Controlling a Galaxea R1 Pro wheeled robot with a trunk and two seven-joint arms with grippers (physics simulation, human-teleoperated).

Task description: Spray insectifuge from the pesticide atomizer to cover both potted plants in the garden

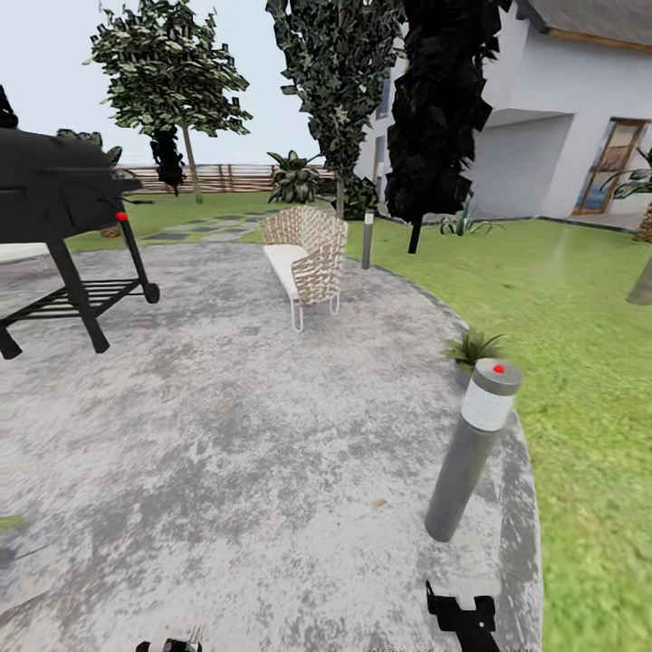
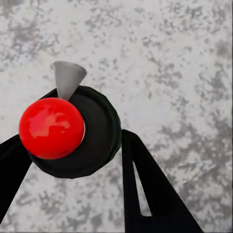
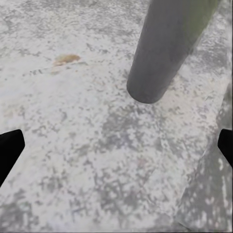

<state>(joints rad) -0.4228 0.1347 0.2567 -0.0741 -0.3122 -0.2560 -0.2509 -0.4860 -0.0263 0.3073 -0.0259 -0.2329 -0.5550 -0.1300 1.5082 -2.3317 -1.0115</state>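
A garden patio of round grey mottled paving [image 1: 226, 435], seen from the robot's head, with lawn [image 1: 580, 299] curving round its right side.

The left gripper [image 2: 73, 145] is closed around the pesticide atomizer [image 2: 99, 141]. In the left wrist view the bottle appears end-on as a dark round body between the two black fingers [image 2: 145, 194], with a glossy red ball [image 2: 51, 127] over its near end and a pale grey cone [image 2: 68, 78] sticking out sideways, probably the nozzle. Its long axis seems to run down toward the paving, in line with the fingers, though this angle is a poor one to judge it from. In the head view the left gripper [image 1: 172, 645] barely shows at the bottom edge.

The right gripper [image 1: 462, 620] is spread wide and holds nothing. Its fingertips [image 3: 9, 148] sit far apart over bare paving, with the foot of a grey bollard light [image 1: 471, 448] just ahead.

One potted plant [image 1: 471, 349], a low green rosette, sits at the patio's right rim, ahead and to the right, beyond that bollard. It is well apart from the bottle, and the empty right arm is on the nearer side. The spraying arm would have to be carried forward and rightward, then the nozzle turned toward the leaves.

A woven chair [image 1: 308, 254] and a black grill [image 1: 63, 208] stand farther off.
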